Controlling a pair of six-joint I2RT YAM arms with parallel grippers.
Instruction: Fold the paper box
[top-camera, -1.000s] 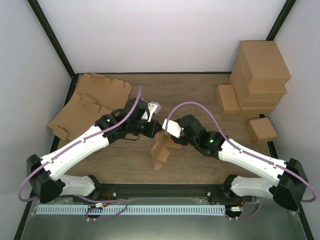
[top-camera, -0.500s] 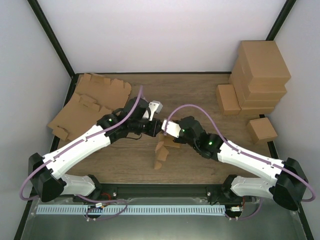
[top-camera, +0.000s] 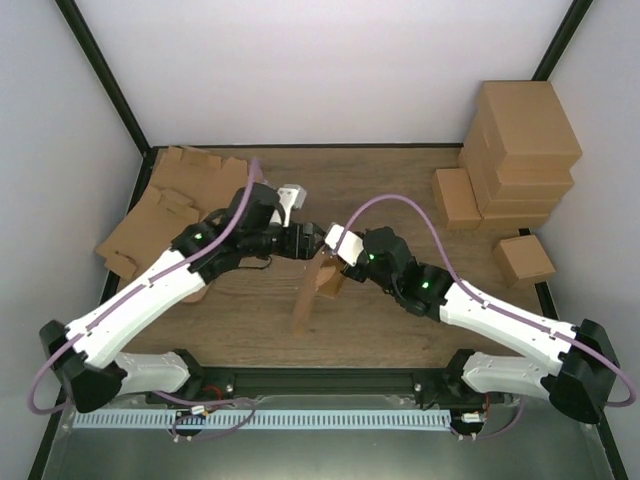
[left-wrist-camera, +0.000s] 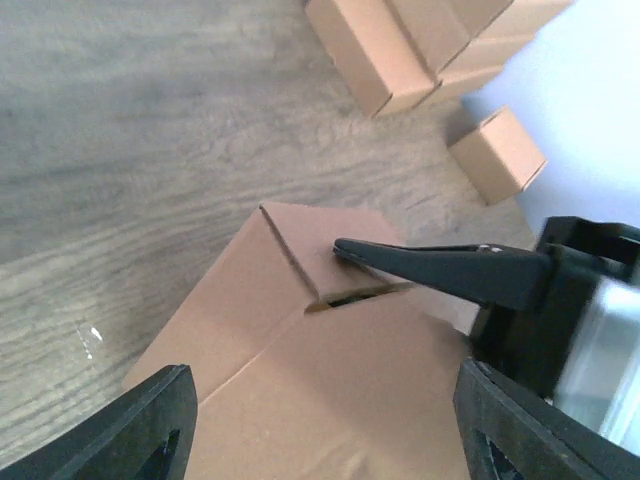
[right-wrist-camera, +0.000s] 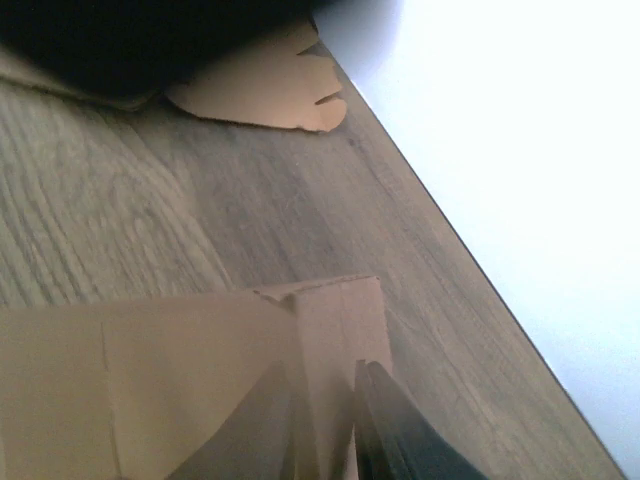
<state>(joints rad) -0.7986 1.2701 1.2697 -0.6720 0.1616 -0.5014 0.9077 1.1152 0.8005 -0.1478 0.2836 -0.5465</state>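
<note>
- The wooden table (top-camera: 400, 175) carries everything; both arms reach in from its near edge and meet over the middle.
- A stack of big brown cartons (top-camera: 525, 130) stands at the far right corner, well apart from the grippers.
- Flat die-cut cardboard sheets (top-camera: 160, 210) lie at the far left; the left arm crosses above their near right part. One rounded, notched flap of them shows in the right wrist view (right-wrist-camera: 270, 90).
- Two small closed boxes sit on the right: one (top-camera: 457, 197) just beside the cartons, the other (top-camera: 524, 260) nearer, by the table's right edge.
- The paper box (top-camera: 312, 295) is at the table's centre, half-formed and raised on edge, leaning from near left up toward far right. Its upper end is between the two grippers.
- The left gripper (top-camera: 308, 240) hangs over the box's far upper end with its fingers (left-wrist-camera: 150, 425) spread wide; the brown panels (left-wrist-camera: 300, 370) fill the gap between them. Whether either finger touches the cardboard cannot be told.
- The right gripper (top-camera: 335, 262) is pinched on the box's upper edge: its fingers (right-wrist-camera: 400, 435) sit close on either side of a thin upright flap (right-wrist-camera: 335, 330). From the left wrist, one black finger (left-wrist-camera: 440, 268) lies flat on the top panel at a slot.
</note>
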